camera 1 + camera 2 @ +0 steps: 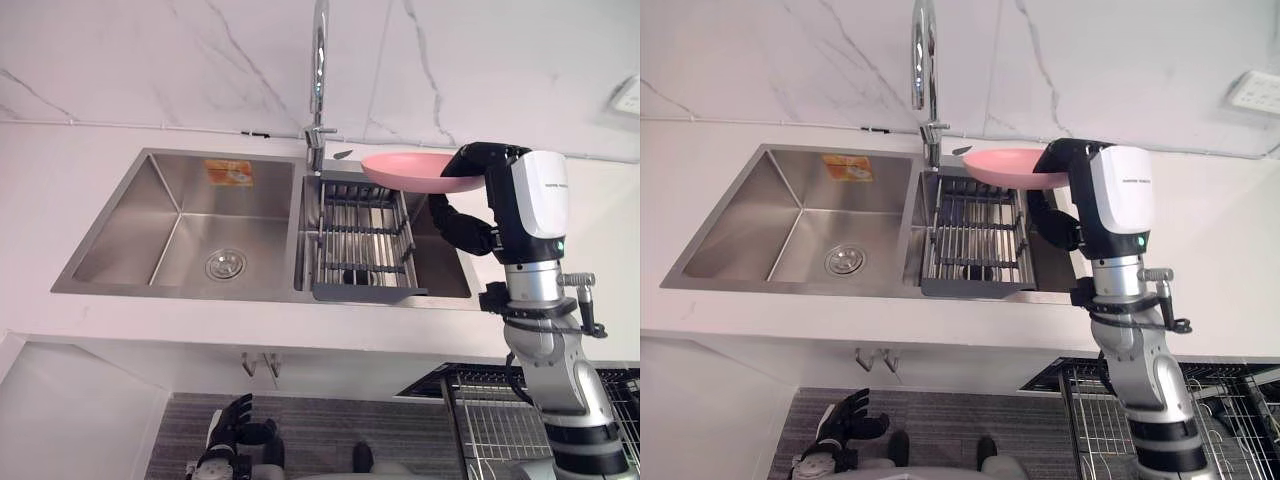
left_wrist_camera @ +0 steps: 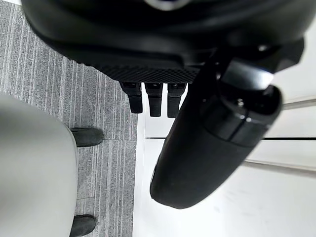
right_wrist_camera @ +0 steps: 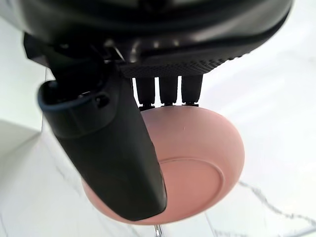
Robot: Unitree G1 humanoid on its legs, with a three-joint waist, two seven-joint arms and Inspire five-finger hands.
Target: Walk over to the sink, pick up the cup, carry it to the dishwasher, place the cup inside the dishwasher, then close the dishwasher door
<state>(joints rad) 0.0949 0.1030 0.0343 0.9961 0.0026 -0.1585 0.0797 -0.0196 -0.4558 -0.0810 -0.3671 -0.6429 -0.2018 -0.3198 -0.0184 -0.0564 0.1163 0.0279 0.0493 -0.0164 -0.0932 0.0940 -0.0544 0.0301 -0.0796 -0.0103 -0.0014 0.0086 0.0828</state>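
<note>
The robot's right hand (image 1: 478, 170) is gripping a shallow round pink bowl (image 1: 400, 171) by its rim, with the dark thumb (image 3: 113, 148) lying across the bowl's underside and the fingers (image 3: 168, 91) curling over the edge from the other side. There is no cup here, and the pink bowl is the thing being carried. The bowl is sticking out sideways from the hand, level and in the air, touching nothing else.

Right below the hand and the bowl is sitting the dark grey slatted draining rack (image 1: 360, 235), which is filling only the left part of the nearer basin of the stainless steel double sink (image 1: 130, 235). The sink's other basin, with its round drain, is lying well beyond the bowl on the side away from the hand. The tall chrome tap (image 1: 319, 60) is standing just past the bowl's far edge, close to it but apart. The white table (image 1: 60, 180) is running round the sink, and a silver wire basket rack (image 1: 485, 415) is showing far beneath the hand, below the table's edge.

The left hand (image 1: 235, 432) is hanging low over the grey striped carpet floor (image 1: 330, 425), with its fingers loosely spread and holding nothing
</note>
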